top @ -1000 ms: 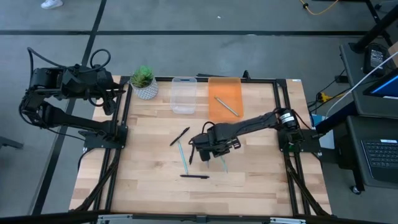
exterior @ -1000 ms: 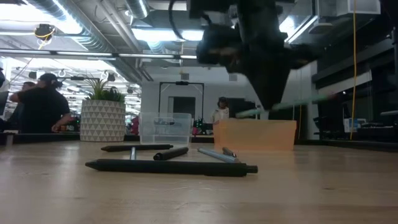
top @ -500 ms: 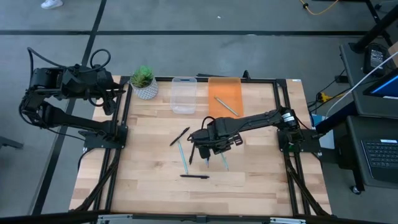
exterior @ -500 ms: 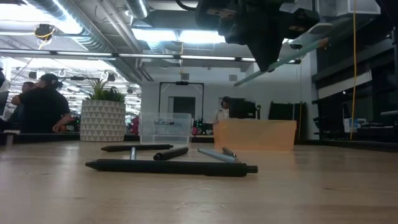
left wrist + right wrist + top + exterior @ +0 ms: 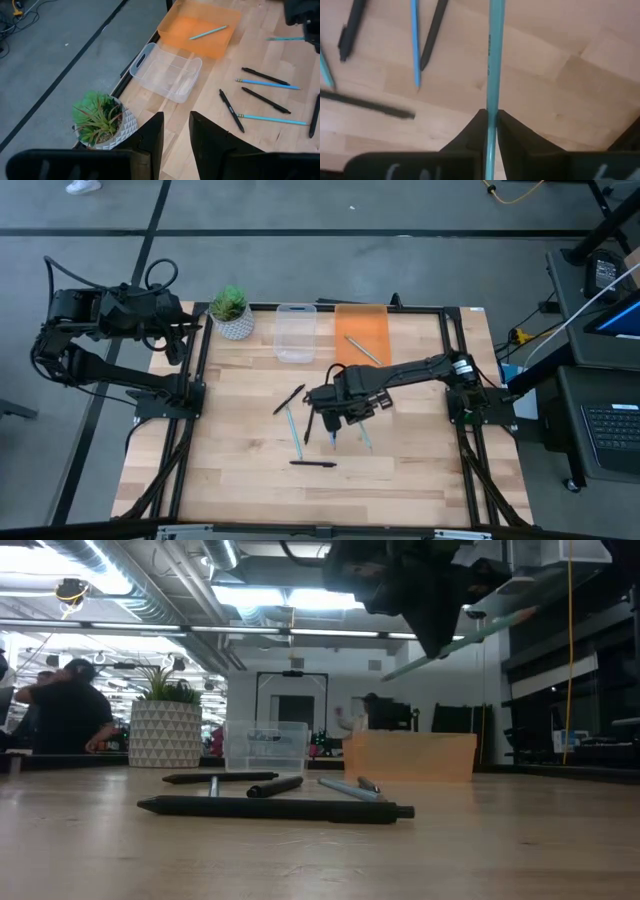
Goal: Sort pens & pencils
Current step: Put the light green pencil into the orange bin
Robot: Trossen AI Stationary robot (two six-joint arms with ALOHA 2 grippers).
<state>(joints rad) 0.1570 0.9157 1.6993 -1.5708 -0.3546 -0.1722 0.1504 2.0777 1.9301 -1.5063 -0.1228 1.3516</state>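
Moved: right claw (image 5: 491,116) has risen higher, pinching a teal pencil (image 5: 494,55) above the worktop (image 5: 420,470).
Left claw (image 5: 175,131): spread, parked beside the plant (image 5: 231,311).

Two matte black robot arms, each built of chunky jointed segments. The left black robot arm (image 5: 110,330) carries looping black cables over its upper links. The right black robot arm (image 5: 400,380) has a round silver-ringed joint near its base. Each ends in a pair of dark, flat, tapered plastic fingers (image 5: 512,135) with smooth inner faces.
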